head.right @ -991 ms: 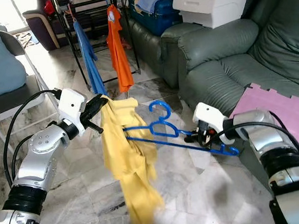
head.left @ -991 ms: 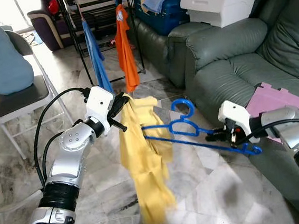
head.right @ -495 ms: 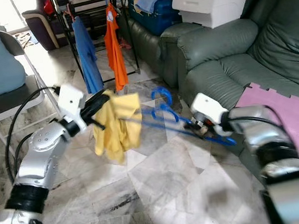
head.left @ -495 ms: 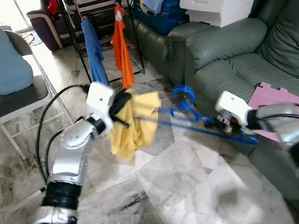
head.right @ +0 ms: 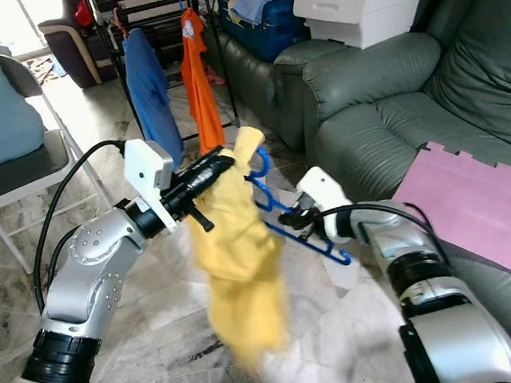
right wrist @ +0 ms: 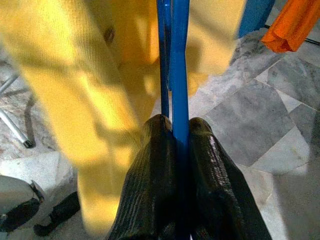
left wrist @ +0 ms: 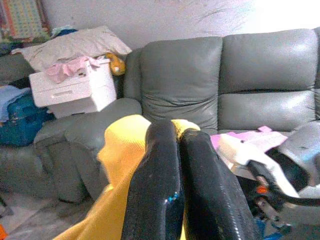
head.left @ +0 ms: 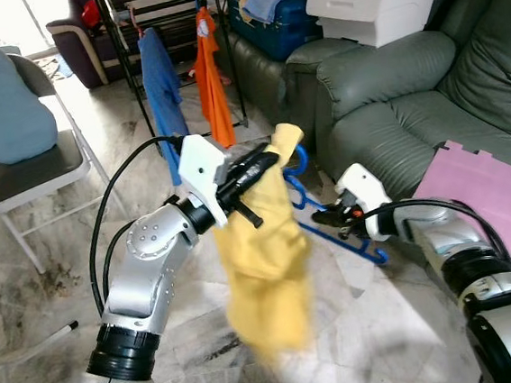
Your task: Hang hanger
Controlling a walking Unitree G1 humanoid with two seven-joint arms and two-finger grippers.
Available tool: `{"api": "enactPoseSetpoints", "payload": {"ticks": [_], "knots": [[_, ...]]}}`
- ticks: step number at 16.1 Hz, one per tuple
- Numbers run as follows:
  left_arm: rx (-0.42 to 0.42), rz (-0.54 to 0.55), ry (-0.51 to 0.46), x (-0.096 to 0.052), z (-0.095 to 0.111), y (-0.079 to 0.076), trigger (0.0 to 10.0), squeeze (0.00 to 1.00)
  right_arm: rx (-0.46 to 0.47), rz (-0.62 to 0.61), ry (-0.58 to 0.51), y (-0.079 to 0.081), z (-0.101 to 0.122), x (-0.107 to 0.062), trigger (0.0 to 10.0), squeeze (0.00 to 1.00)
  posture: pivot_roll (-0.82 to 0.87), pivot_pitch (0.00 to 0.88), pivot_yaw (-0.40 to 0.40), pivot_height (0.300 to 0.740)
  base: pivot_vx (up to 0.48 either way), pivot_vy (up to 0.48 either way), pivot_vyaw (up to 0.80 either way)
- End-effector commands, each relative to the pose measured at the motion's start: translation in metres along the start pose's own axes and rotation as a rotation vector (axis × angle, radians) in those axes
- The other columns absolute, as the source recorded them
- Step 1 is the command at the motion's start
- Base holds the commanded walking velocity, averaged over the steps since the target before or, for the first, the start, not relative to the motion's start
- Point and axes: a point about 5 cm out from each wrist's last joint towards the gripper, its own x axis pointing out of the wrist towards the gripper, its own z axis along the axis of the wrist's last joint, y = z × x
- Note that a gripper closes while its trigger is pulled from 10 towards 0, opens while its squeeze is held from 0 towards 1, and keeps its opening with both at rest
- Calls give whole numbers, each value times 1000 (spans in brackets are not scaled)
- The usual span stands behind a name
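A yellow garment (head.left: 262, 263) hangs from my left gripper (head.left: 266, 161), which is shut on its upper edge in the middle of the scene. The left wrist view has the two black fingers (left wrist: 160, 165) pressed together on the yellow cloth (left wrist: 120, 150). My right gripper (head.left: 326, 216) is shut on the upper arm of a blue plastic hanger (head.left: 360, 246), just right of the garment. The hanger's hook end is partly hidden behind the cloth. In the right wrist view the blue hanger (right wrist: 179, 60) runs from the fingers into the yellow cloth (right wrist: 65, 100).
A black drying rack (head.left: 130, 13) stands at the back with a blue garment (head.left: 163, 92) and an orange shirt (head.left: 211, 78) on it. A green sofa (head.left: 391, 97) and a pink mat (head.left: 490, 187) lie to the right. A chair (head.left: 18, 169) stands at the left.
My left arm has swung the yellow garment up and to the right, against the hanger. My right gripper has drawn the hanger leftward, closer to the garment.
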Motion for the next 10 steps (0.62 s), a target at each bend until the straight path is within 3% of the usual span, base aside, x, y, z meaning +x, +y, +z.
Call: {"api": "enactPoseSetpoints", "payload": {"ticks": [1,3,6,8,10], "knots": [[1,-47,-33,1,10,-6,10000,0,36,-71,-38,-9,10,-2,10000,0,-55,0,33,740,0,0,0],[-48,-75,-46,-1,14,-12,10000,0,152,-241,-96,-21,15,-4,10000,0,-53,0,31,740,0,0,0],[-89,-25,43,-18,-14,-14,10000,0,438,-451,-328,-43,45,-13,10000,0,-57,0,34,740,0,0,0],[-113,-1,100,-28,-32,-21,10000,0,580,-464,-471,-49,67,-16,10000,0,-57,0,32,740,0,0,0],[-175,-47,146,-31,-45,-35,10000,0,716,-437,-608,-51,92,-15,10000,0,-55,0,26,740,0,0,0]]}}
